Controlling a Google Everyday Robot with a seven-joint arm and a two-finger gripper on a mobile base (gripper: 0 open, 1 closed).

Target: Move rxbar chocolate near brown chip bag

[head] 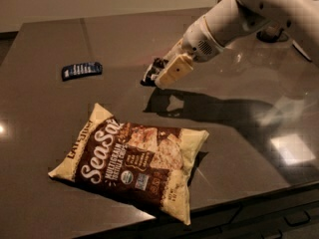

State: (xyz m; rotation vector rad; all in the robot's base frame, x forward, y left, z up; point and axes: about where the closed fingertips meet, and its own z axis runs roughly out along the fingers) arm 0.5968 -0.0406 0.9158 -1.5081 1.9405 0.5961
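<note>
The rxbar chocolate, a small black wrapper, is held between the fingers of my gripper at the table's middle back. Gripper and bar hang a little above the table, and their shadow lies apart below them. The brown chip bag with white "Sea Salt" lettering lies flat near the front edge, below and left of the gripper, well apart from the bar.
A dark blue bar wrapper lies at the back left of the dark table. The table's front edge runs along the lower right. My white arm reaches in from the upper right.
</note>
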